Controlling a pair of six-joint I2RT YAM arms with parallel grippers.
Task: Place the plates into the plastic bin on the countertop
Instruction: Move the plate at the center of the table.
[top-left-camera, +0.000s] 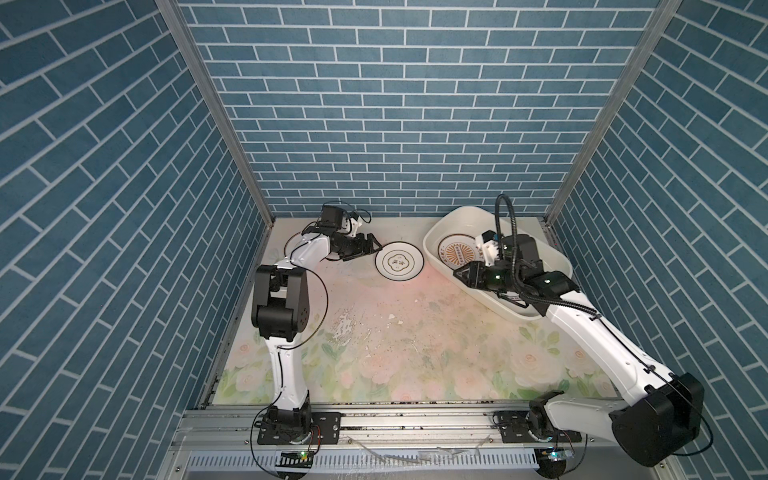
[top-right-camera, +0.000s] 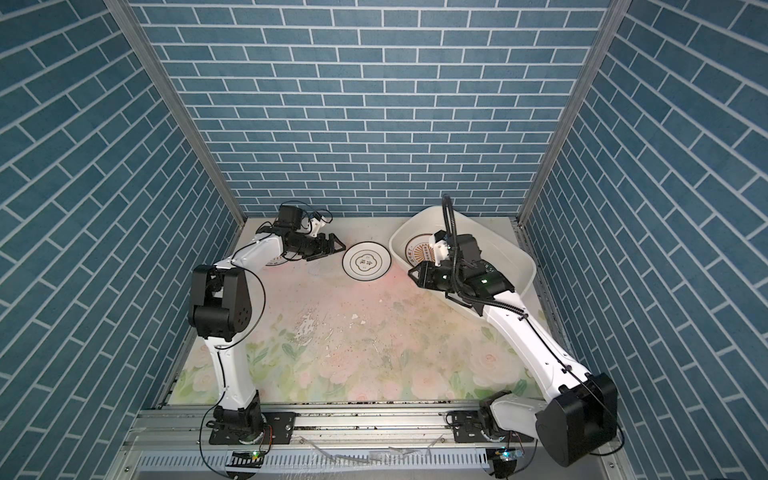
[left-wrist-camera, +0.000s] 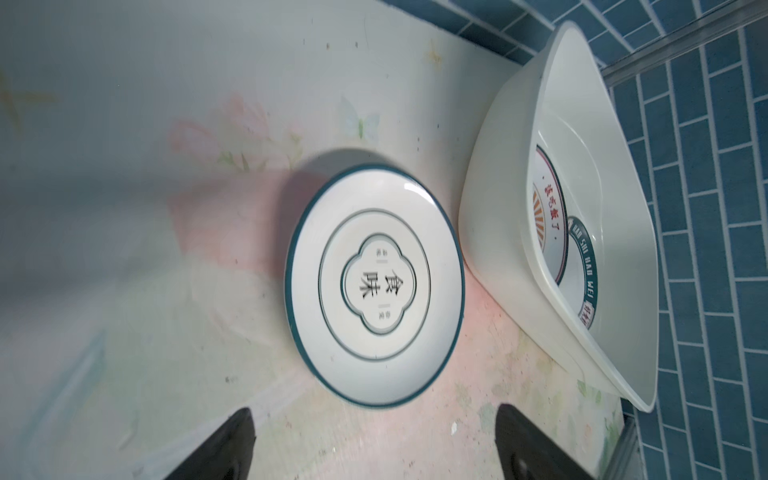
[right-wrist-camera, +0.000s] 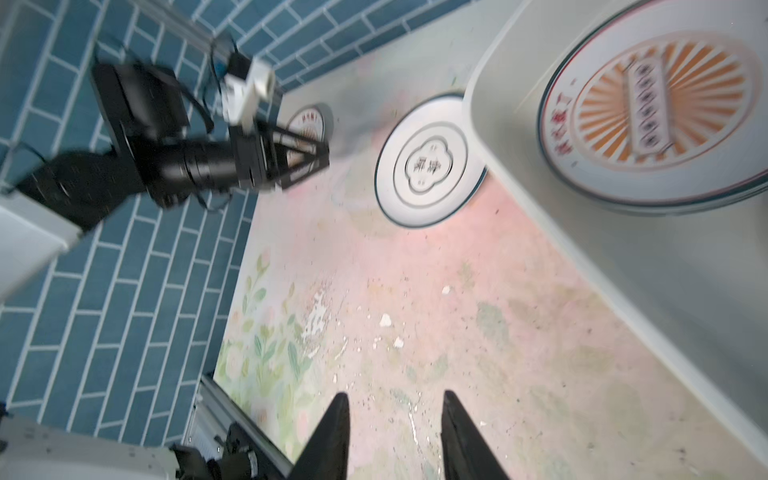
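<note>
Looks like the reach for the next plate: left gripper (top-left-camera: 375, 245) aimed at the quatrefoil plate (top-left-camera: 400, 261), jaws spread wide with nothing between them. Finds that plate lying flat on the countertop (top-left-camera: 415, 332) close to its far edge, roughly midway along and just beside the plastic bin (top-left-camera: 457, 218); cannot tell whether rim and bin wall touch. Places the bin askew at the far right corner, already holding a sunburst plate (top-left-camera: 457, 253) and a green-lettered plate (left-wrist-camera: 579, 270), one overlapping the other. Leaves a second sunburst plate (right-wrist-camera: 309, 122) out at the far left corner, mostly hidden under the left arm (top-left-camera: 282, 299). Cannot make out any further plates.

Calls next, most likely, for lowering one finger to the countertop beside the plate's rim, slipping it under the lip and closing on the rim. Risks, with so shallow and glossy a plate, pushing it against the bin wall rather than lifting it.

Has the left arm bent sharply at the elbow, forearm reaching toward the far edge, gripper tilted about halfway down and held well above the countertop, tips just short of the plate's rim. Has the right arm (top-left-camera: 582, 328) stretched from the near right corner across the bin, right gripper (top-left-camera: 456, 272) above the bin wall facing the plate, fingers only narrowly parted, empty, pointing toward the countertop's middle.
</note>
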